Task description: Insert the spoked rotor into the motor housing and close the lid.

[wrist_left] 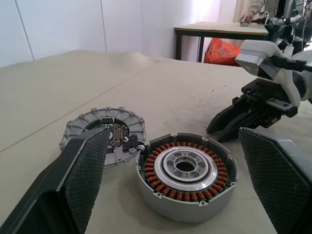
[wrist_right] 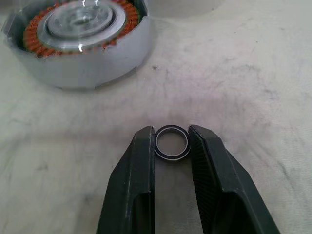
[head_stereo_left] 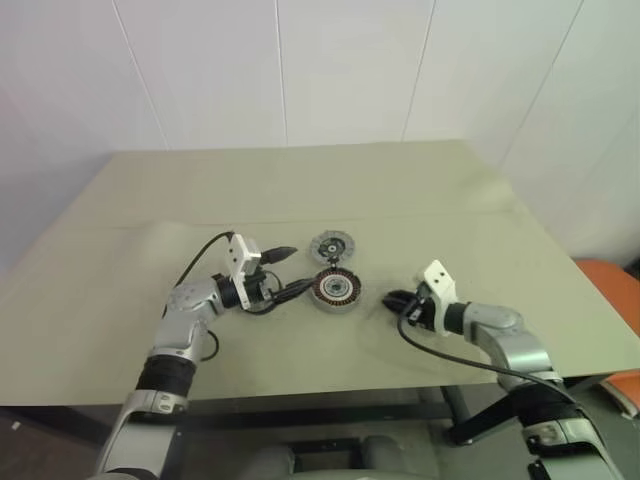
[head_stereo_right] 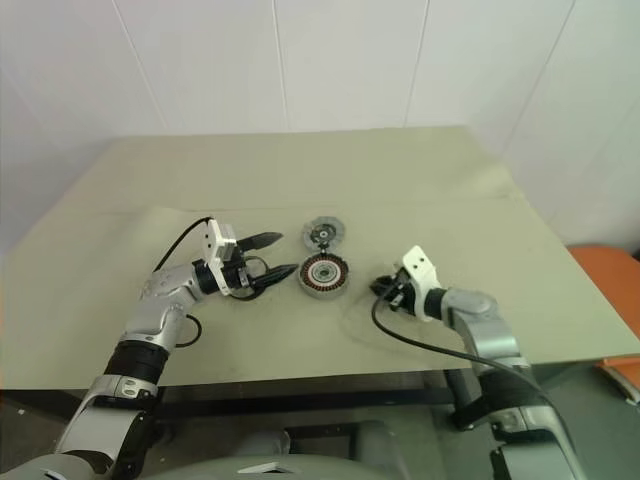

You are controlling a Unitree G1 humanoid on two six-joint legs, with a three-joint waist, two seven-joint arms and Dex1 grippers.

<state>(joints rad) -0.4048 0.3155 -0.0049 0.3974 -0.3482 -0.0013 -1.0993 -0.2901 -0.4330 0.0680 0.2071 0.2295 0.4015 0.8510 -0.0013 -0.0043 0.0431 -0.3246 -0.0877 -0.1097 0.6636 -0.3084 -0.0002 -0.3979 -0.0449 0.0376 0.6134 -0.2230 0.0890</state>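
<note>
While angled down, right tool point(wrist_right: 170, 141) pinches ring point(wrist_right: 172, 143).

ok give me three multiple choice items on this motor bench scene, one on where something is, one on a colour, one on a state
1. Where is the spoked rotor?
A. seated inside the motor housing
B. lying bare on the table, apart from the housing
C. held up in the left gripper

2. What colour are the motor's windings?
A. blue
B. copper-red
C. green

3. What is between the right gripper fingers?
A. nothing
B. the lid
C. a small dark ring

Key: 1 B, the eye views show it on the table under the left gripper. 2 B, both wrist views show orange-red coils around a pale centre. 3 C, the right wrist view shows the ring between the two fingers, while the lid lies on the table beside the housing.
</note>
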